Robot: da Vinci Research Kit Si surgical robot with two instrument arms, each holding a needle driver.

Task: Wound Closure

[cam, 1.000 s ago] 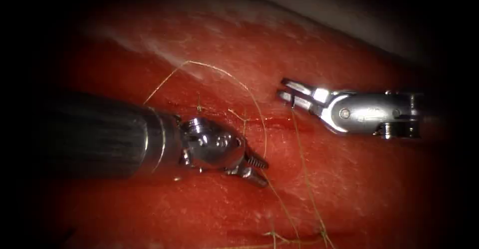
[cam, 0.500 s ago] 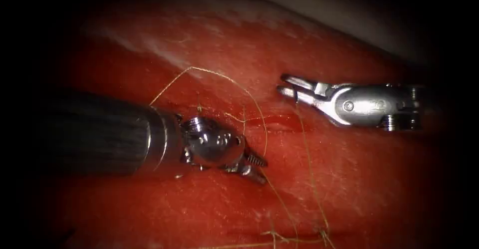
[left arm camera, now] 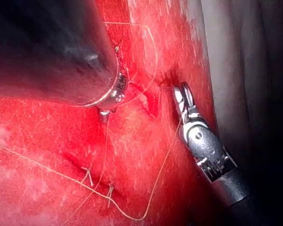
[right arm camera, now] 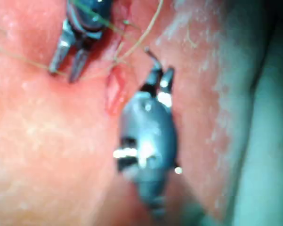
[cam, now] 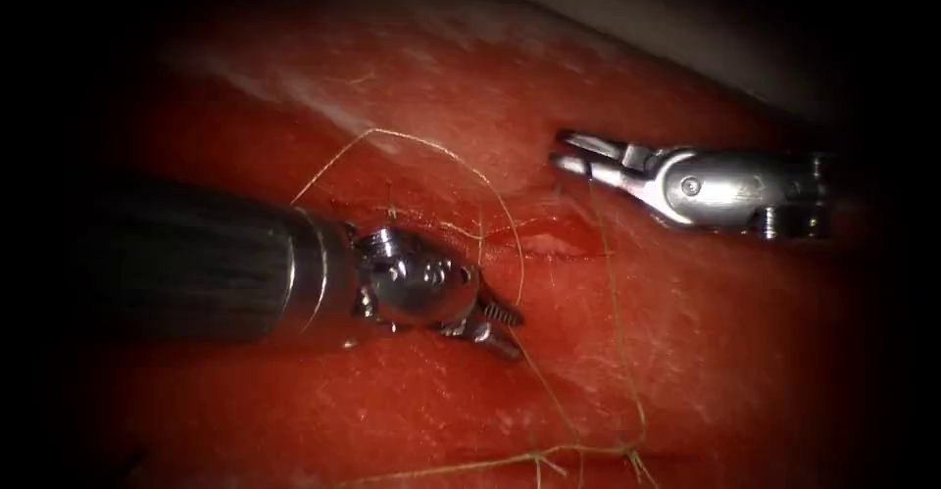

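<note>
Right pincer (cam: 567,152): it holds the needle (cam: 618,352) at its tips, above the right-hand stretch of the cut (cam: 549,239). Its jaws look a little parted, yet a strand drops straight from them. Over the last second it has lifted and the strand has drawn tauter.
Left pincer (cam: 495,320): it sits just below the cut, near the middle. In the right wrist view its two jaws (right arm camera: 68,54) are spread, with thread crossing at the tips. They grip nothing that I can make out.
Needle: the right tool holds it, clear of the tissue (cam: 735,352) as far as I can tell.
Thread path: one arc loops above the left tool and comes down past the cut. The right tool's strand runs down the tissue to a lower line with knotted tufts (cam: 539,462).
Progress: as I judge it, the left stretch of the cut is drawn together, with thread tails (cam: 392,213) standing at it — the right end gapes. The tufts look like finished knots; the open end is left to close.
Count: two tools; one cut with an open part; two knot tufts in the left wrist view (left arm camera: 87,175) (left arm camera: 109,190); thread strands too tangled to number.
</note>
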